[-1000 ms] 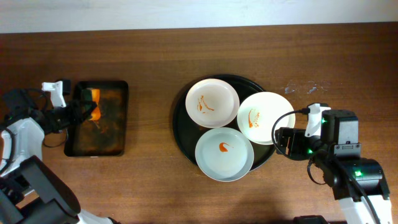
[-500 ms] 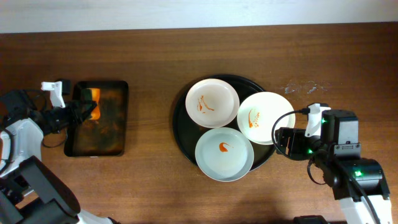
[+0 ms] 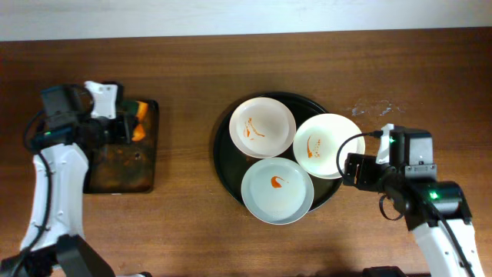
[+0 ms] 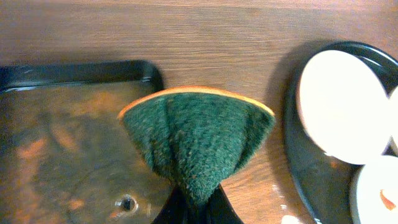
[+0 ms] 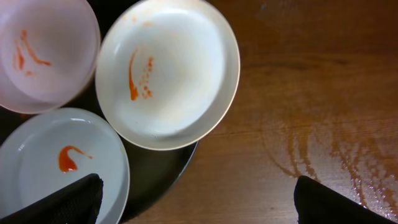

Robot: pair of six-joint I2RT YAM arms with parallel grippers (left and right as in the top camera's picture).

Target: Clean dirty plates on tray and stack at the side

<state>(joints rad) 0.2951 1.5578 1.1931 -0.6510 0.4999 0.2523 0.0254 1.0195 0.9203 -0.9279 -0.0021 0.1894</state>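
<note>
Right claw (image 5: pixel 199 208) above streaked wooden table (image 5: pixel 311 93)

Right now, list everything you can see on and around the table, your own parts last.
dirty plates: three, white with orange-red smears, on the tray
tray: one, black, round, right of the table's middle
rectangular tray: one, black, stained brown-orange, left side
sponge: one, green with orange backing, over the rectangular tray's right edge
wet streaks: one patch, pale, on the table right of the tray
table: one, brown wood
left claw: dark, shut on the sponge
right claw: dark, open, empty, by the tray's right rim
</note>
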